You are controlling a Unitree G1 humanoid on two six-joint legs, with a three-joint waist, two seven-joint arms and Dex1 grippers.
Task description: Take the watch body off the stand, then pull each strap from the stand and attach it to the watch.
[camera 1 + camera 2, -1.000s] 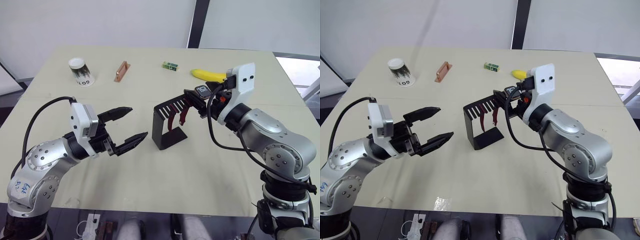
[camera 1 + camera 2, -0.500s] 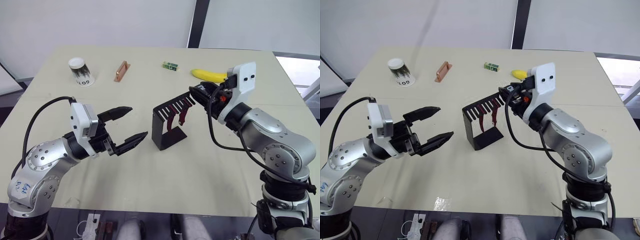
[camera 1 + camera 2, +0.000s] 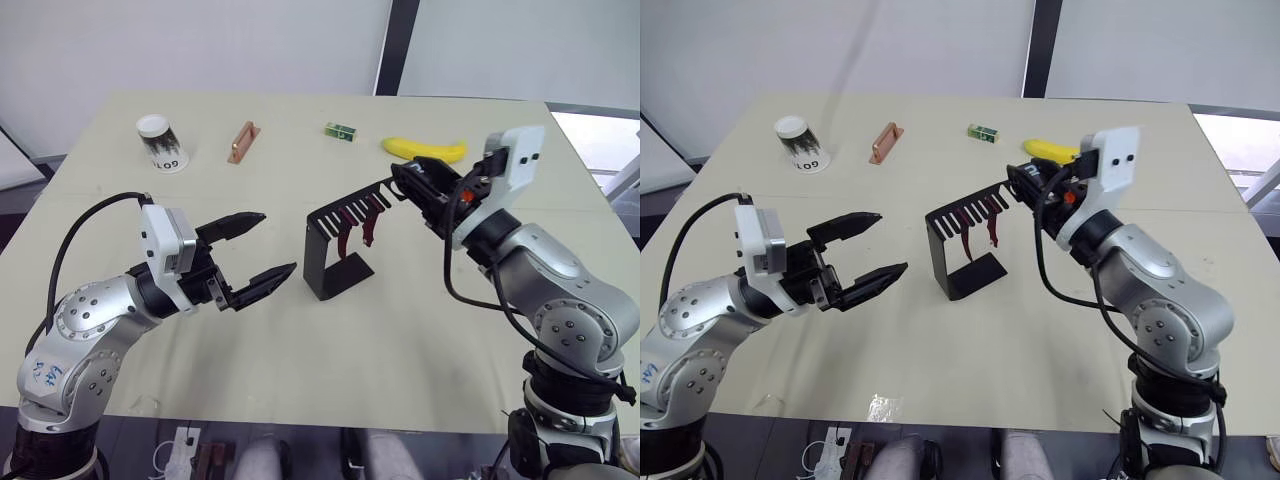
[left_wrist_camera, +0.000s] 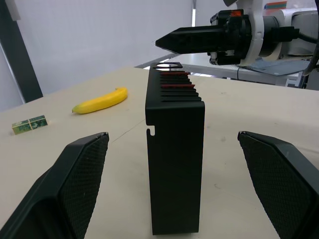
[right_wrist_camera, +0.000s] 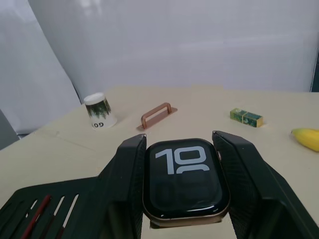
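The right gripper [image 5: 182,186] is clamped on the watch body [image 5: 183,180], one finger against each side of the case, screen facing up, and holds it in the air just off the stand's top plate on the side toward the tabletop's right edge. The stand [image 3: 338,245] sits near the middle of the tabletop, and the two dark red straps [image 3: 358,228] hang from the comb slots of its top plate, their long axes running downward beside the upright. The left gripper [image 3: 258,250] hovers with its fingers spread wide and nothing between them, on the stand's other side, toward the left edge, pointing at the stand's upright. Judging from this layout, the strap pull falls to the left gripper: it is free, and the straps lie straight ahead of it past the upright, while the watch waits just beyond the plate's far end.
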